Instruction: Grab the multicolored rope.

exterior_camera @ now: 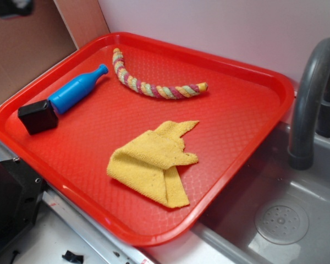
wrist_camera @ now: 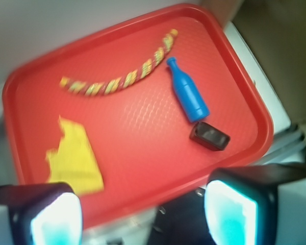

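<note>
The multicolored rope (exterior_camera: pixel 154 82) (wrist_camera: pixel 123 76), twisted in pink, yellow, green and white, lies curved at the back of the red tray (exterior_camera: pixel 253 137) (wrist_camera: pixel 143 153). In the wrist view my gripper (wrist_camera: pixel 143 214) is open, its two pale pads wide apart, high above the tray's near edge and far from the rope. Nothing is between the fingers (wrist_camera: pixel 229 209). The gripper does not show in the exterior view, apart from a dark blur at the top left corner.
A blue bottle (exterior_camera: pixel 77 91) (wrist_camera: pixel 188 92) and a black block (exterior_camera: pixel 38 116) (wrist_camera: pixel 209 136) lie at the tray's left side. A yellow folded cloth (exterior_camera: pixel 157 162) (wrist_camera: pixel 74 158) lies toward the front. A grey sink (exterior_camera: pixel 286 220) with a faucet (exterior_camera: pixel 308 99) stands at the right.
</note>
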`<action>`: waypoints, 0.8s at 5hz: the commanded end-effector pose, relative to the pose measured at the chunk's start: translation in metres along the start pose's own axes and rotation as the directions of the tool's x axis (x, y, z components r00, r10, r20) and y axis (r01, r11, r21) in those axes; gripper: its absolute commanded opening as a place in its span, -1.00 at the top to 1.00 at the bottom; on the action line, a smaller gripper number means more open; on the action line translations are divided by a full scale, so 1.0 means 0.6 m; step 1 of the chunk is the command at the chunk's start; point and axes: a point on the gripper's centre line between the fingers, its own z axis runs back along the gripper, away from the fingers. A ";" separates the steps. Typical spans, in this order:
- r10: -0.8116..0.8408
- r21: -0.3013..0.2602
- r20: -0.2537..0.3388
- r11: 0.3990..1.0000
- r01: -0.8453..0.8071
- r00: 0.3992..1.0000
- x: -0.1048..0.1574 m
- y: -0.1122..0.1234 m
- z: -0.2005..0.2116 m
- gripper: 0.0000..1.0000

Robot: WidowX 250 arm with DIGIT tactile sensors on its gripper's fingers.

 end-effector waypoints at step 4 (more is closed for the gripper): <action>0.784 0.067 0.111 0.607 -0.792 0.611 0.146 0.002 -0.229 -1.00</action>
